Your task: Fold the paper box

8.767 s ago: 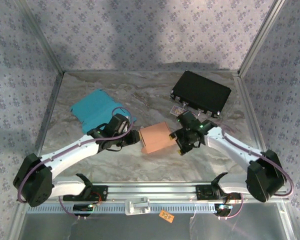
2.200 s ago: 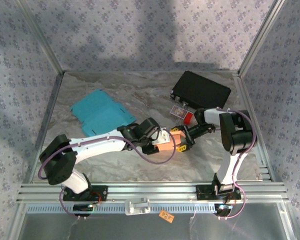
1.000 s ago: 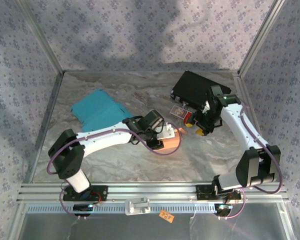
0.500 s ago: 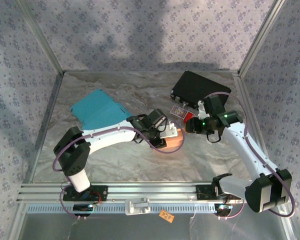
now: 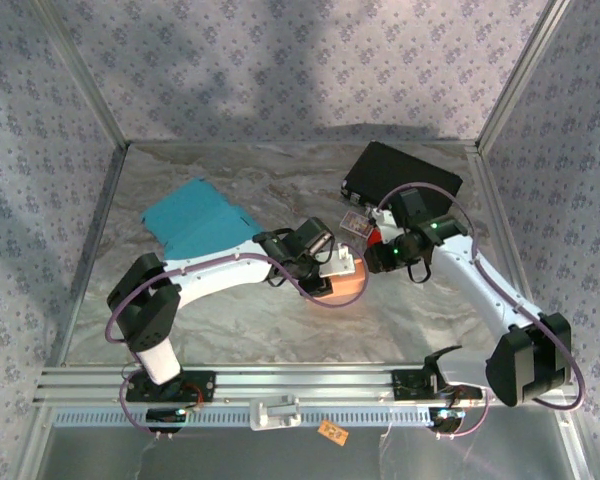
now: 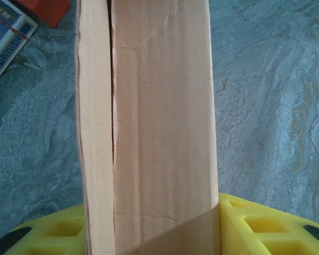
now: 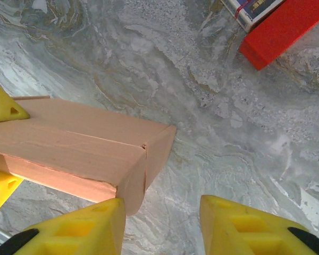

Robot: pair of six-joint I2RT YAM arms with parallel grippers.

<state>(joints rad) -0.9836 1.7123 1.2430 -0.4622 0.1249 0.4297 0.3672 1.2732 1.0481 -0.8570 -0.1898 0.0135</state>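
The salmon paper box lies near the table's middle, folded into a long closed block. My left gripper is shut on it. In the left wrist view the box runs straight up between the yellow fingers, with a seam down its left side, and the left gripper clamps its near end. My right gripper hovers at the box's right end. In the right wrist view the right gripper is open over bare table, and the box's end corner touches its left finger.
A black case sits at the back right, with a red block and a card pack in front of it. A flat teal sheet lies at the back left. Metal frame posts bound the table.
My right gripper has risen a little at the box's right end, and its jaws have narrowed. The left gripper keeps hold of the box in nearly the same place.
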